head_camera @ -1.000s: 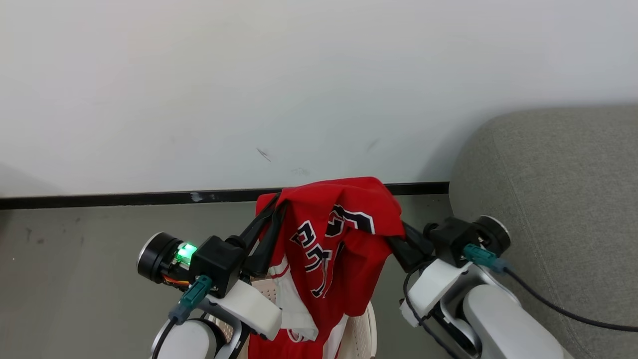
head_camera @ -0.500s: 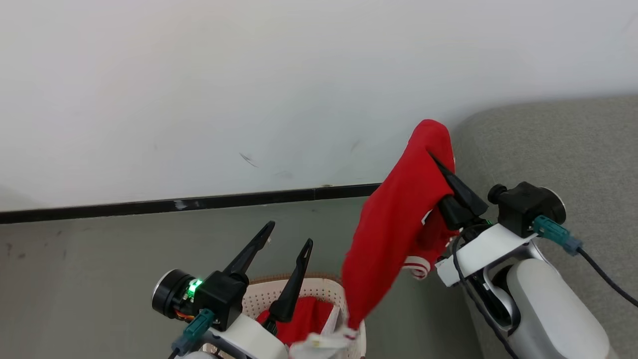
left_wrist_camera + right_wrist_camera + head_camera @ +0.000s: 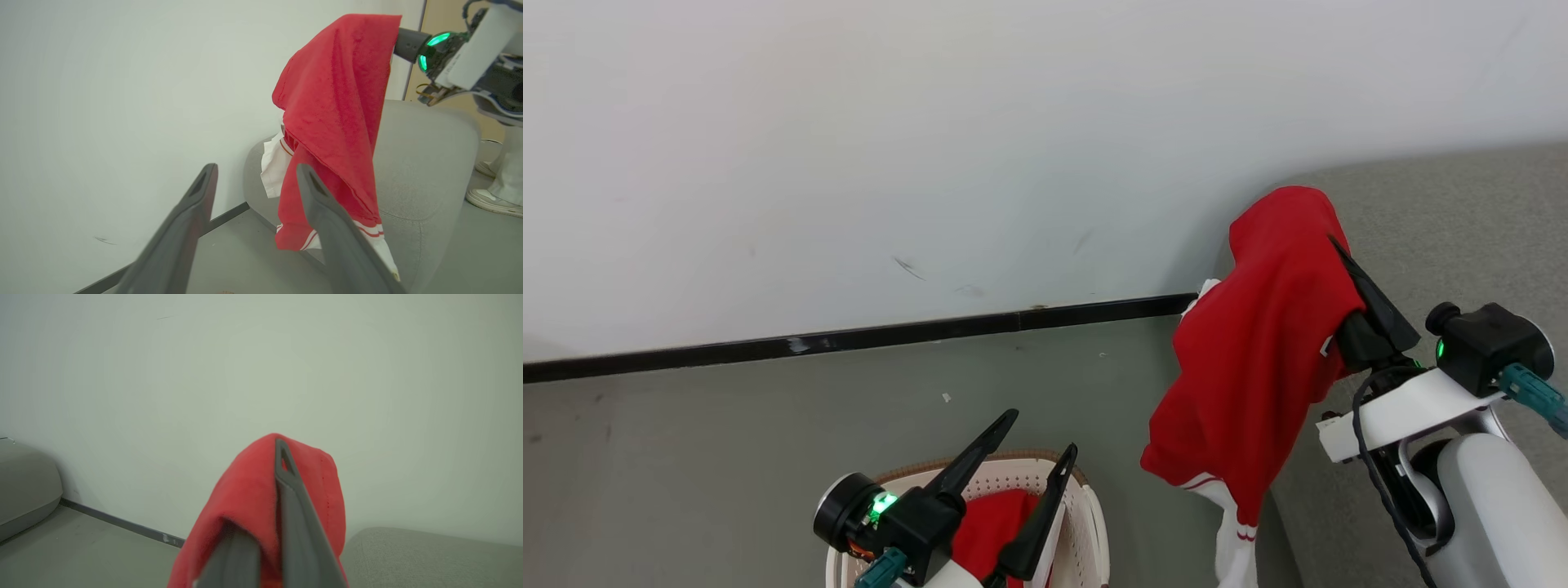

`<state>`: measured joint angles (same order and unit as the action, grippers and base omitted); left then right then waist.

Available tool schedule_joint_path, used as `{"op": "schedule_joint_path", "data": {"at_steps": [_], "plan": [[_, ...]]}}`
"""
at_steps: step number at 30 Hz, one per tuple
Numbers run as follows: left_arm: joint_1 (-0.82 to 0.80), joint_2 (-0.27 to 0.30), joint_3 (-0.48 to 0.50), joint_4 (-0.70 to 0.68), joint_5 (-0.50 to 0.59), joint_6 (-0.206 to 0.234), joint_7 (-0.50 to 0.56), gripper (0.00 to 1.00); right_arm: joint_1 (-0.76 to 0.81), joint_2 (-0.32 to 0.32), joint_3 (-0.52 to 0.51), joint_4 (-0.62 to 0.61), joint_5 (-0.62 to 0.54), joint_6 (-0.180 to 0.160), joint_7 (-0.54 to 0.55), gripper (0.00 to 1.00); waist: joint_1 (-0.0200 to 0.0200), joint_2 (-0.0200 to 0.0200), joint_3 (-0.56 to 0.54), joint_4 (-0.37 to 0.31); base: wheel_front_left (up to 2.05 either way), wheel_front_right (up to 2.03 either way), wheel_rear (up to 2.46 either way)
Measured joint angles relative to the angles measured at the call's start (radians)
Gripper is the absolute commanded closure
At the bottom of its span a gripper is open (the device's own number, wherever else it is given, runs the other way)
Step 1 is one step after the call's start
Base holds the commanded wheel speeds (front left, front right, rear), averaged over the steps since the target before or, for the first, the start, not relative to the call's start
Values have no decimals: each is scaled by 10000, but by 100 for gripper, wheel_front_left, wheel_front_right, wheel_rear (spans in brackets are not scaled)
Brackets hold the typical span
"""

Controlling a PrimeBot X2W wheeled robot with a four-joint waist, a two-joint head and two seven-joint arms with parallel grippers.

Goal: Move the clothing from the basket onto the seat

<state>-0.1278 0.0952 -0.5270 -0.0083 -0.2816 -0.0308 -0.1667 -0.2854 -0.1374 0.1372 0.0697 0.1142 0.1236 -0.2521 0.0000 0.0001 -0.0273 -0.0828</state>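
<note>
A red garment (image 3: 1258, 359) with white trim hangs from my right gripper (image 3: 1330, 245), which is shut on its top fold, raised beside the grey seat (image 3: 1462, 212). No lettering shows on it. Its hem dangles against the seat's rounded end (image 3: 425, 163). In the right wrist view the cloth (image 3: 245, 506) wraps one dark finger (image 3: 286, 490). My left gripper (image 3: 1042, 433) is open and holds nothing, low over the cream basket (image 3: 1090, 510). A second red garment (image 3: 988, 527) lies inside the basket.
A white wall with a black skirting strip (image 3: 849, 339) runs behind the grey floor. A person's pale shoes (image 3: 490, 196) stand beyond the seat. Another rounded grey form (image 3: 24, 486) sits at the far left of the right wrist view.
The left gripper let go of the garment, opened and dropped over the basket. The right gripper carried the garment rightward and up to the seat. The head camera shifted too.
</note>
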Motion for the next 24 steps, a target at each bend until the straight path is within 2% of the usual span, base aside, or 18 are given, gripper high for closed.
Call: {"op": "schedule_joint_path", "data": {"at_steps": [13,24], "plan": [[110,-153,-623,98,-36,-355,-222,0,906,-282,-809,-754,-441,0,0,100,0,0,-2,-541,0,0,0],[108,-286,-1170,86,-261,-512,-347,0,1730,-270,-1687,-1457,-546,0,0,100,0,0,55,-1299,0,0,0]]}}
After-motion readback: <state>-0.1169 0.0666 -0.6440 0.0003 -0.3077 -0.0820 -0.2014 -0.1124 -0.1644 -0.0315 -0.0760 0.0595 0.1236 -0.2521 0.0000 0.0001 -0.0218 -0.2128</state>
